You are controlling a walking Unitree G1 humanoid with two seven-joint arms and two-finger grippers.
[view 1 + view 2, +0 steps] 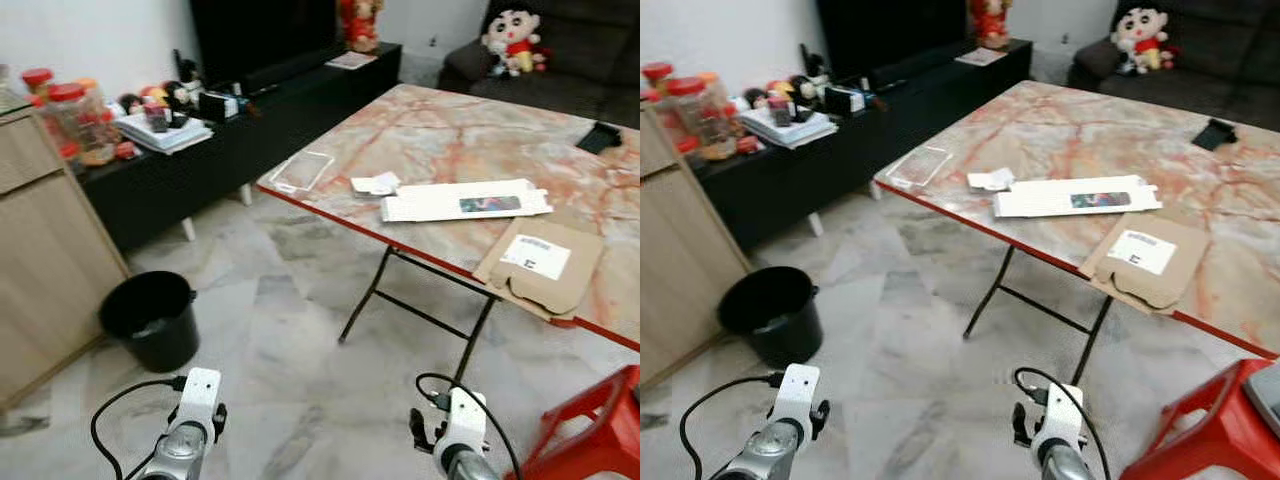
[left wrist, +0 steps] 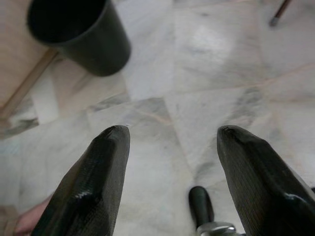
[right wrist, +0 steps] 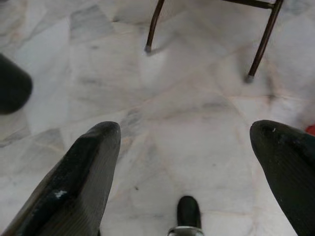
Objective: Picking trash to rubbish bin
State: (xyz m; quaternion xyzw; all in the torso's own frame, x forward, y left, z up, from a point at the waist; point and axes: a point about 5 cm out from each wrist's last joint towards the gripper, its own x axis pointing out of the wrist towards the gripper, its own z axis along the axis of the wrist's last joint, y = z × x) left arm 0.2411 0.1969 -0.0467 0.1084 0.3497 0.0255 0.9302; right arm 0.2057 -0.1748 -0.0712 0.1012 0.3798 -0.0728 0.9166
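A black rubbish bin (image 1: 150,318) stands on the marble floor beside a wooden cabinet, to my left. On the marble-patterned folding table (image 1: 450,140) lie a brown cardboard mailer (image 1: 540,265) overhanging the near edge, a long flat white box (image 1: 465,202), a small white paper scrap (image 1: 375,184) and a clear plastic tray (image 1: 300,170) at the corner. Both arms hang low over the floor, short of the table. My left gripper (image 2: 172,132) is open with nothing between its fingers, the bin (image 2: 78,34) ahead of it. My right gripper (image 3: 187,128) is open and empty too, facing the table legs (image 3: 152,27).
A red plastic stool (image 1: 590,430) stands close on my right in front of the table edge. The wooden cabinet (image 1: 40,260) is at the left, a cluttered black TV console (image 1: 250,130) behind the bin, and a dark sofa (image 1: 560,60) beyond the table. A black object (image 1: 600,137) lies on the table's far side.
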